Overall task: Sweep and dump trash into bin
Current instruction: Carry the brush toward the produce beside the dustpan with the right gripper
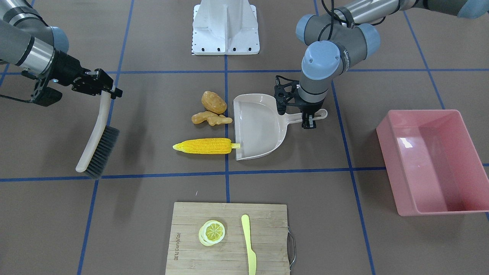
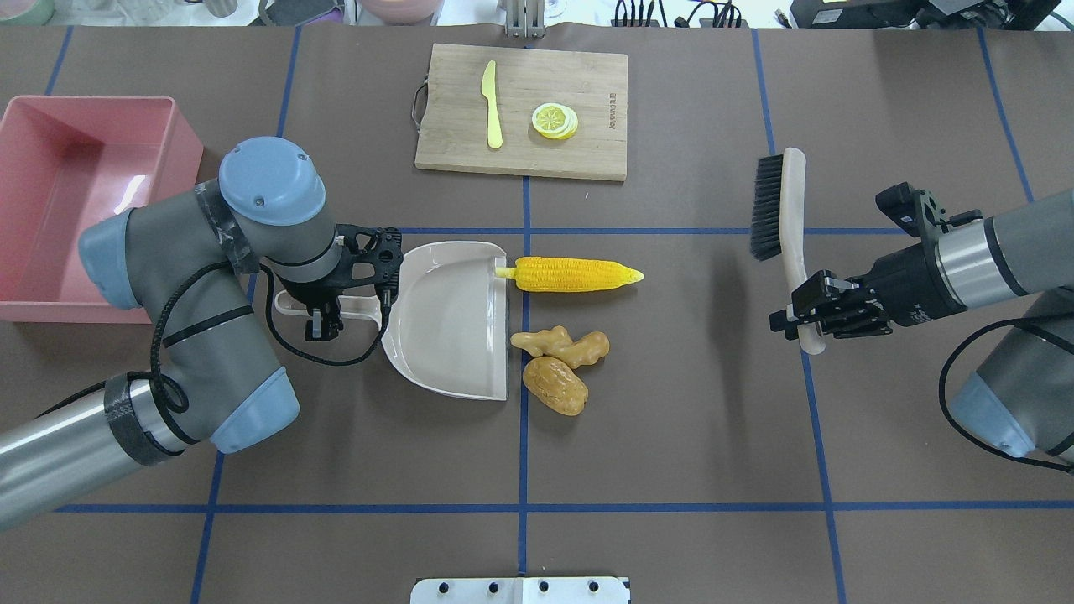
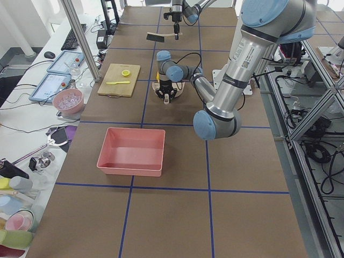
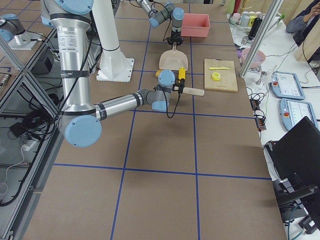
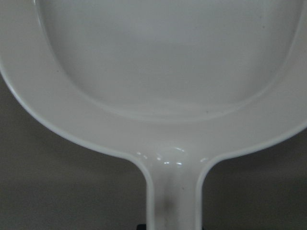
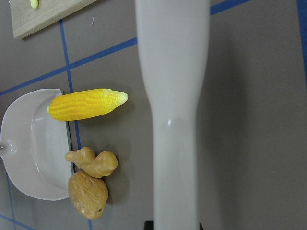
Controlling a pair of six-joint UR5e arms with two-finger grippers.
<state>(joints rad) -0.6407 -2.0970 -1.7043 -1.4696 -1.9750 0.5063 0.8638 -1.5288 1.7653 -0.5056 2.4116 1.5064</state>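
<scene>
The corn cob (image 1: pixel 204 146) (image 2: pixel 575 274), the ginger root (image 1: pixel 211 119) (image 2: pixel 562 346) and the potato (image 1: pixel 214 102) (image 2: pixel 555 386) lie on the table at the open mouth of a beige dustpan (image 1: pixel 259 130) (image 2: pixel 453 319). The corn's stalk end touches the pan's lip. My left gripper (image 1: pixel 310 121) (image 2: pixel 323 323) is shut on the dustpan's handle; the pan (image 5: pixel 163 72) rests flat. My right gripper (image 1: pixel 107 89) (image 2: pixel 805 323) is shut on the handle of a brush (image 1: pixel 97 145) (image 2: pixel 780 201), well away from the trash. The pink bin (image 1: pixel 389 168) (image 2: pixel 186 143) stands empty beyond the left arm.
A wooden cutting board (image 1: pixel 191 229) (image 2: pixel 587 92) with a lemon slice (image 1: pixel 212 232) and a pale yellow knife (image 1: pixel 248 244) lies at the table's operator side. The white robot base plate (image 1: pixel 225 30) is at the robot's edge.
</scene>
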